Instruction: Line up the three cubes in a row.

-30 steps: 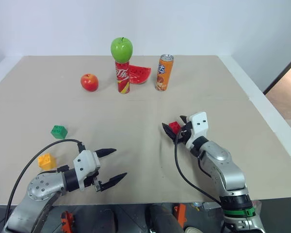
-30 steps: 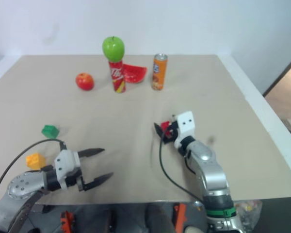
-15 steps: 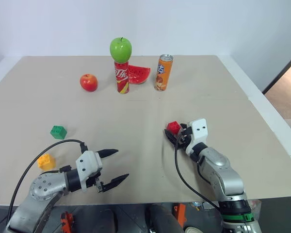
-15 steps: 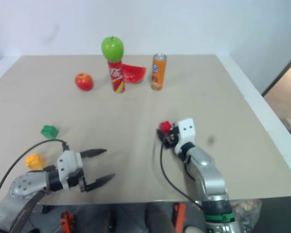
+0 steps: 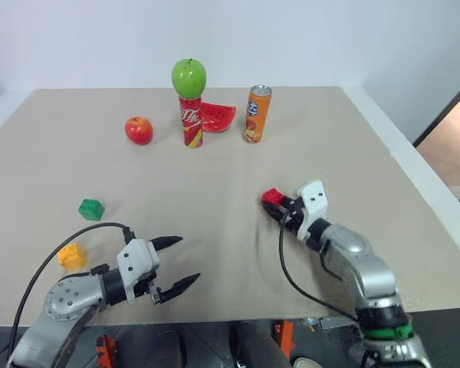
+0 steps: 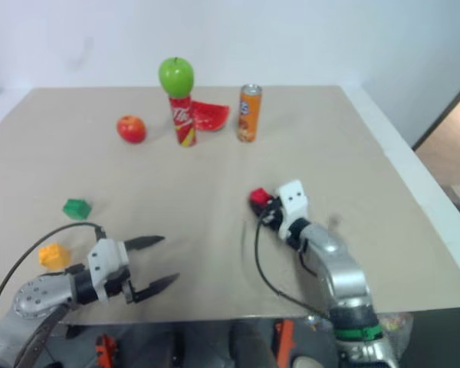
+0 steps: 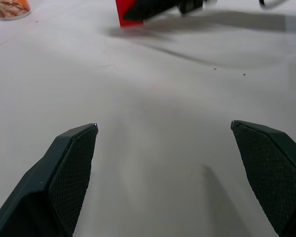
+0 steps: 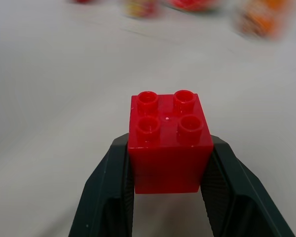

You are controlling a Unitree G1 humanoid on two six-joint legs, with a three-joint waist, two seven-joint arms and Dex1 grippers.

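Though both drink cans point(image 5: 258, 114) bear labels, neither reads clearly.

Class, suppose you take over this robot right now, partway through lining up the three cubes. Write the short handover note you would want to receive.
Right gripper: shut on the red cube, studs up, mid-table.
Left gripper: open, holding nothing, near the table's front edge.
Green cube and yellow cube sit apart on the left side of the table, near the left arm.
Done: red cube gripped.
Left: carry the red cube over to the other two, then set all three in a row.
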